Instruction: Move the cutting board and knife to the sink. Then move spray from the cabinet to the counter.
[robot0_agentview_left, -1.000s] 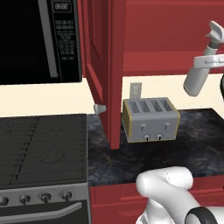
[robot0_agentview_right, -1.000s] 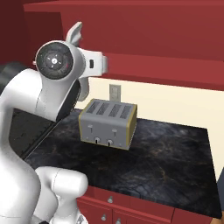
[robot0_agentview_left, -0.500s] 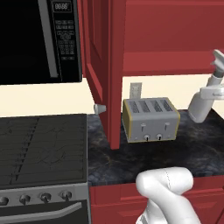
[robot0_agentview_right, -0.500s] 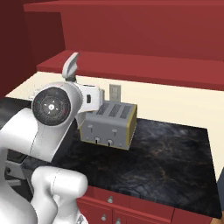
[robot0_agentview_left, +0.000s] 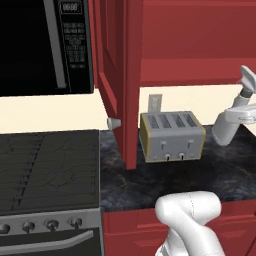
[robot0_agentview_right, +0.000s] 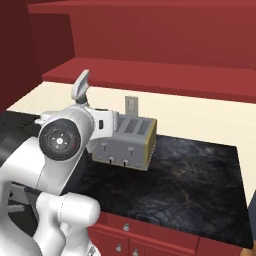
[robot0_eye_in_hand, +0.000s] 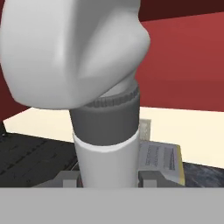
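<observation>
1 spray (robot0_eye_in_hand: 105, 144) was gripped in the end effector (robot0_eye_in_hand: 107, 178), its 2 fingers (robot0_eye_in_hand: 65, 178) pressed against the white body just below the grey collar. A 4-slot toaster (robot0_eye_in_hand: 159, 159) stood on the black worktop (robot0_agentview_right: 190, 185), beyond the end effector. From the left base camera the spray (robot0_agentview_left: 224, 131) hung tilted, right of the toaster (robot0_agentview_left: 171, 135) and clear of the red cabinet (robot0_agentview_left: 120, 75).

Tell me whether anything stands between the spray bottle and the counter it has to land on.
Nothing visible lies under the spray, which the jaws hold above the counter. The toaster stands close beside it, so the set-down should probably keep away from that side.
</observation>
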